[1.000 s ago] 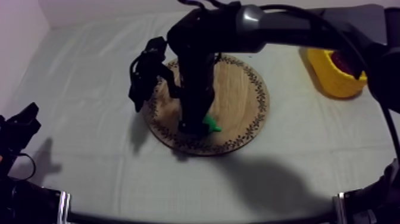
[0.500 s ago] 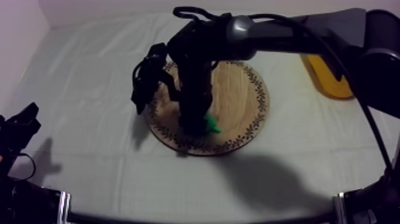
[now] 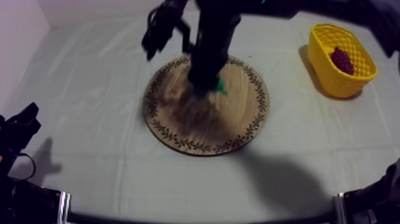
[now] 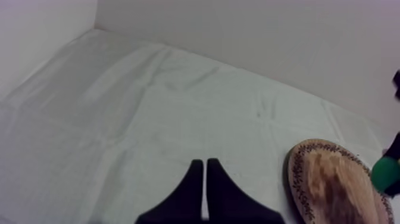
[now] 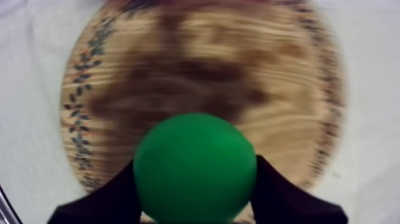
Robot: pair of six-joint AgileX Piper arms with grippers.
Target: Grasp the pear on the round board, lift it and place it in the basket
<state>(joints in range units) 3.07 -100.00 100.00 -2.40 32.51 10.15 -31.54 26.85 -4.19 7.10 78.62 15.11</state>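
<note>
The green pear (image 5: 194,168) hangs above the round wooden board (image 5: 196,77), gripped on both sides by my right gripper (image 5: 195,179). From above, a bit of the pear (image 3: 220,87) shows under the right gripper (image 3: 208,83), lifted over the board (image 3: 206,122). The yellow basket (image 3: 331,77) stands at the far right with a bunch of grapes (image 3: 341,59) inside. My left gripper (image 3: 24,122) rests low at the left edge; its fingers (image 4: 205,193) lie together as a narrow wedge over bare cloth. In the left wrist view the board (image 4: 333,184) and the pear (image 4: 384,174) are off to one side.
A back wall (image 4: 250,36) borders the table's far edge. Grey-white cloth (image 3: 89,77) lies open to the left of the board and between board and basket.
My right arm has risen and drawn back toward the far side, lifting the pear off the board. The basket, earlier covered by the arm, is now in plain view. The left arm has not moved.
</note>
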